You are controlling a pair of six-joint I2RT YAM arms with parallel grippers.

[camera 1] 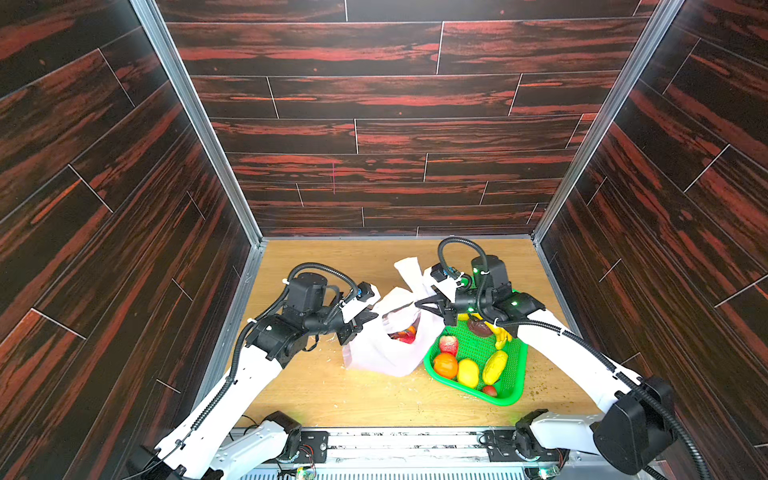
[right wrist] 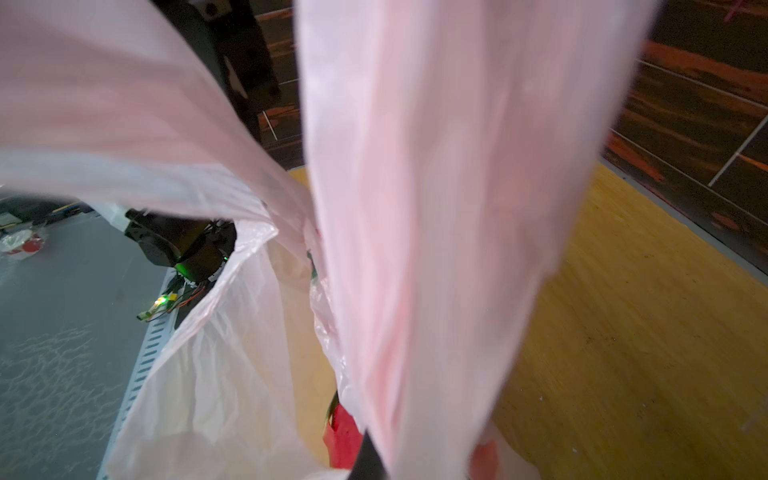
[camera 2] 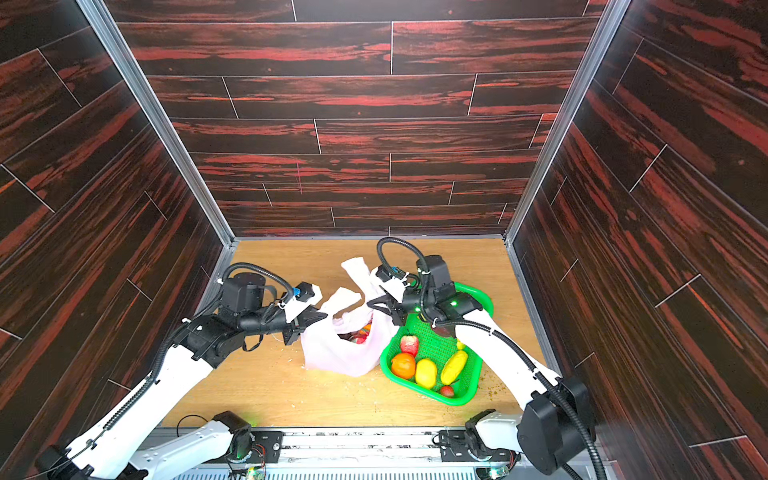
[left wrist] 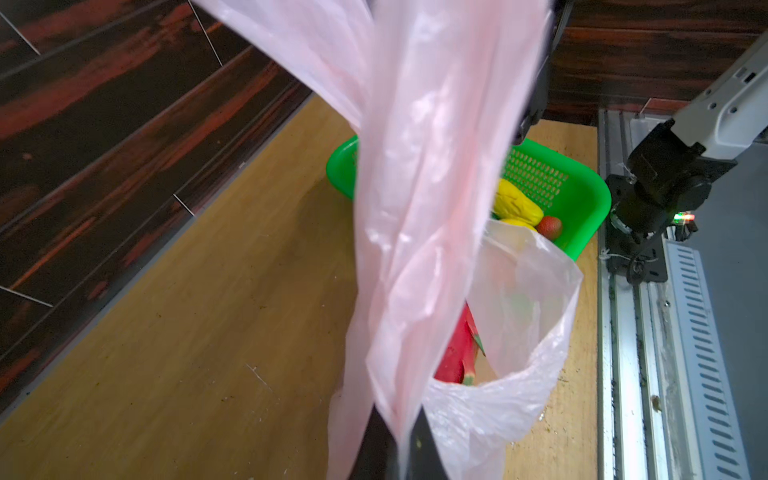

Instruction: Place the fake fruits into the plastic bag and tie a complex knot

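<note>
The plastic bag [camera 1: 382, 357] sits on the surface [camera 1: 324, 395] between my two arms, right against the green basket [camera 1: 500, 401]. It is thin, crinkled, whitish-pink film, translucent, and its mouth gapes open at the top. Through that mouth I see the red dragon fruit [left wrist: 457, 353] with its green tips lying inside. My left jaws are closed on one strap handle [left wrist: 415, 228], and my right jaws are closed on the other strap [right wrist: 436, 228]. Both straps are drawn up from the bag, and in my left wrist view they cross above the mouth.
</note>
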